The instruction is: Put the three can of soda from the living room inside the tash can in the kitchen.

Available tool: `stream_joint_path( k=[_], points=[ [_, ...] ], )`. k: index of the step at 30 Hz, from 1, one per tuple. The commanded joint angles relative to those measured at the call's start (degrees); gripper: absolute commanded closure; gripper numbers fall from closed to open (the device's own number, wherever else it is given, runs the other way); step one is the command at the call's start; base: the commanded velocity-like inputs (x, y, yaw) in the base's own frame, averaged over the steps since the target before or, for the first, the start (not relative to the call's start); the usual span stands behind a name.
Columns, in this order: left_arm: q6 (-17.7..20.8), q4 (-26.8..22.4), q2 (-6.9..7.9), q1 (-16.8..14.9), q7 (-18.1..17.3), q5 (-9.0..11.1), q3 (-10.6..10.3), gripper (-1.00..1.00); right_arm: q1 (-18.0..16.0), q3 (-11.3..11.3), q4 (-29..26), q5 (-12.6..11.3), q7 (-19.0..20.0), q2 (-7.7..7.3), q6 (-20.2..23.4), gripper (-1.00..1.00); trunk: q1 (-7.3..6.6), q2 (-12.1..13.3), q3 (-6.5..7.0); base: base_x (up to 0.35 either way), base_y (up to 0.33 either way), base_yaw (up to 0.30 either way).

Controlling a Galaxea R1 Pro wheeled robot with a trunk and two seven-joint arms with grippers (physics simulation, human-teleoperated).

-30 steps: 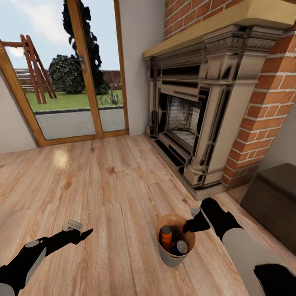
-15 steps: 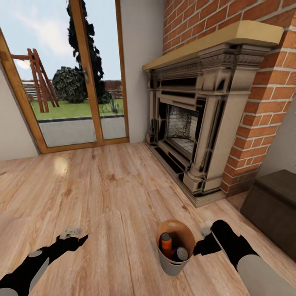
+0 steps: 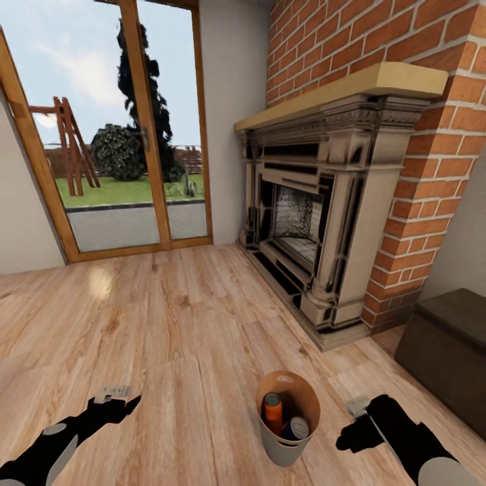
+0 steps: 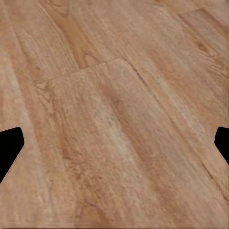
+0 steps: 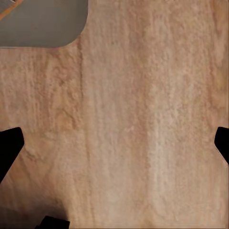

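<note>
Down on the light wood floor point(image 3: 182, 324) before the fireplace point(image 3: 317, 202), the right hand point(image 3: 351, 437) has pulled back from over the tash can point(image 3: 287, 426); a second ago it hung right at the rim, and now it sits beside the bin, apart from it and lower in the head view. The view itself has tipped up a little, showing more of the brick chimney point(image 3: 432, 135) and glass doors point(image 3: 121, 135).

Inside the bin stand an orange can point(image 3: 273, 412) and a blue can point(image 3: 295, 428), upright and close together; a third can I cannot make out, since the bin's wall hides its lower inside.

Both hands are spread wide with nothing in them: each wrist view shows dark fingertips point(image 5: 8, 148) at opposite edges over bare boards, with a grey curve of the bin point(image 5: 43, 21) in a corner of the right one. The left hand point(image 3: 125, 405) hovers over the floor, well apart from the bin. A dark low cabinet point(image 3: 449, 344) is cut off at the edge.
</note>
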Motion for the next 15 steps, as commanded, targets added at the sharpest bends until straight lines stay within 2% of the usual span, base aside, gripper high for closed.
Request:
stream_joint_path(
  k=[1,3,9,12,15],
  points=[
    [-0.62,0.71,0.00,0.00,0.01,0.02,0.02,-1.00,0.47,-0.01,0.05,-0.02,0.01,-0.09,-0.97,-1.00,-0.23,0.41,0.19,0.000,0.000,0.000],
    [-3.14,3.69,0.01,0.02,0.44,0.02,0.05,-1.00,2.29,-0.01,0.36,-0.02,-0.15,-0.30,-3.56,-1.00,-0.67,1.22,0.55,0.000,0.000,0.000],
    [-7.06,7.56,0.02,0.08,2.46,0.03,0.07,-1.00,4.81,-0.04,0.65,-0.17,-0.35,-0.46,-7.15,-1.00,-1.98,3.62,1.62,0.000,0.000,0.000],
    [-10.69,11.03,0.00,0.55,4.11,0.03,0.07,-1.00,6.58,-0.22,2.30,-0.40,-0.47,-0.60,-12.97,-1.00,-2.64,4.83,2.16,0.000,0.000,0.000],
    [-12.32,12.37,0.00,1.35,4.56,0.05,0.07,-1.00,7.09,-0.38,4.98,-0.52,-0.58,-1.06,-16.33,-1.00,-3.30,6.03,2.70,0.000,0.000,0.000]
  ],
)
